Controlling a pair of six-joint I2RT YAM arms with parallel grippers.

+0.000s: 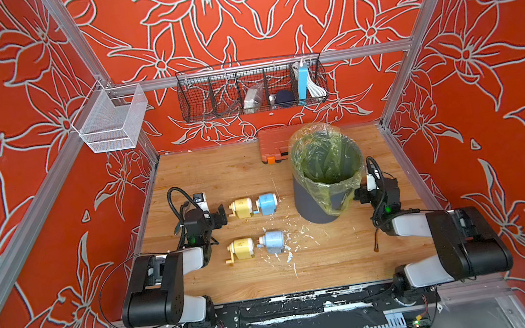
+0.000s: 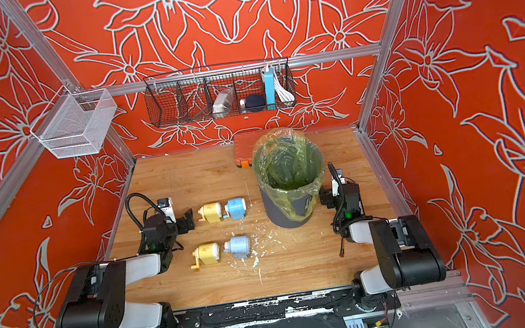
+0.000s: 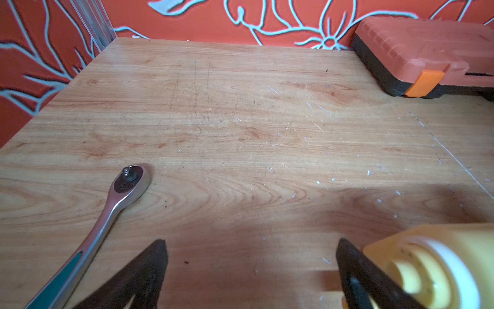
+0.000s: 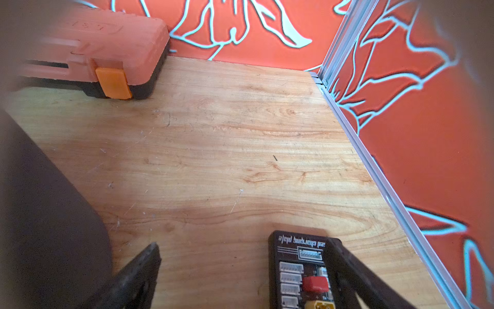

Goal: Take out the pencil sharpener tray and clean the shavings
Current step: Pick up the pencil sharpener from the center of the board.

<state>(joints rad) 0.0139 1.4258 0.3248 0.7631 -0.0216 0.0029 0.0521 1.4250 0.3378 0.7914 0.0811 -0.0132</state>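
Left gripper (image 1: 222, 214) (jaws apart, empty) sits just beside the rear yellow sharpener (image 1: 241, 208), which lies left of the table's (image 1: 219, 164) middle, long axis left–right; right gripper (image 4: 246, 243), likewise spread, is farther; shavings (image 1: 289, 256) litter mid-table.

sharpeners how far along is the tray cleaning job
Done: nothing visible; no tray looks out, and shavings litter the table. In hand: nothing; the left hand is open beside the far yellow sharpener, the right hand open by the bin. Left: pull a tray, clear the shavings.
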